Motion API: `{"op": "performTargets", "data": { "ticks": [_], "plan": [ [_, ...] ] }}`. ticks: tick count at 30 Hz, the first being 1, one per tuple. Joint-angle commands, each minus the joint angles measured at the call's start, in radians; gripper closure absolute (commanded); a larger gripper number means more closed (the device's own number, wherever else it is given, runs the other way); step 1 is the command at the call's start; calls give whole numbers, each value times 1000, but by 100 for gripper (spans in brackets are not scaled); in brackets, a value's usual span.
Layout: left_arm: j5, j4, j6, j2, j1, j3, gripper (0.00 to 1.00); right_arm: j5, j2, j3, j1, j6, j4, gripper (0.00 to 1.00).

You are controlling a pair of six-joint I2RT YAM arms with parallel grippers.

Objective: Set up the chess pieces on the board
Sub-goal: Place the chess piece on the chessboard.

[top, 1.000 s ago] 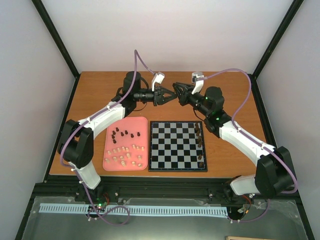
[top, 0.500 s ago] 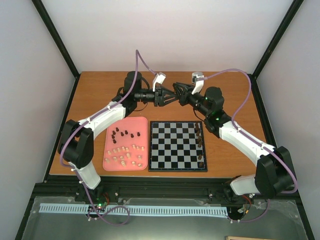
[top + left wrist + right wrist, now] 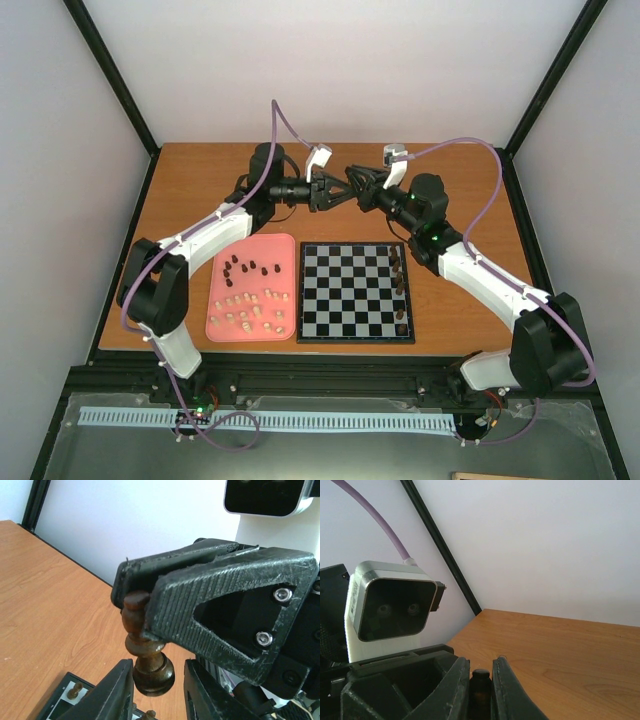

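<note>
Pale wall backs the orange-brown wooden counter (image 3: 45, 605). At mid-frame above it hangs a dark brown turned wooden chess piece (image 3: 147, 650), likely light, hard and slick. Jaws of the right gripper (image 3: 136, 602) pinch its head. Those of the left gripper (image 3: 157, 667) stand narrowly apart around its bulbous base, probably the steadier hold.

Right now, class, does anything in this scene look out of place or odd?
Yes. One dark brown turned-wood chess piece is on neither the black-and-grey checked board nor the pink tray. It hangs in mid-air beyond the board, its head pinched by the right gripper, the left gripper open around its base.
</note>
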Motion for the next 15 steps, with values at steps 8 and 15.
{"op": "performTargets", "data": {
  "ticks": [8,15],
  "plan": [
    [-35,2,51,-16,-11,73,67,3,-10,-3,1,-19,-22,97],
    [-25,14,51,7,-11,82,90,-1,-10,-7,1,-18,-23,97]
  ]
}}
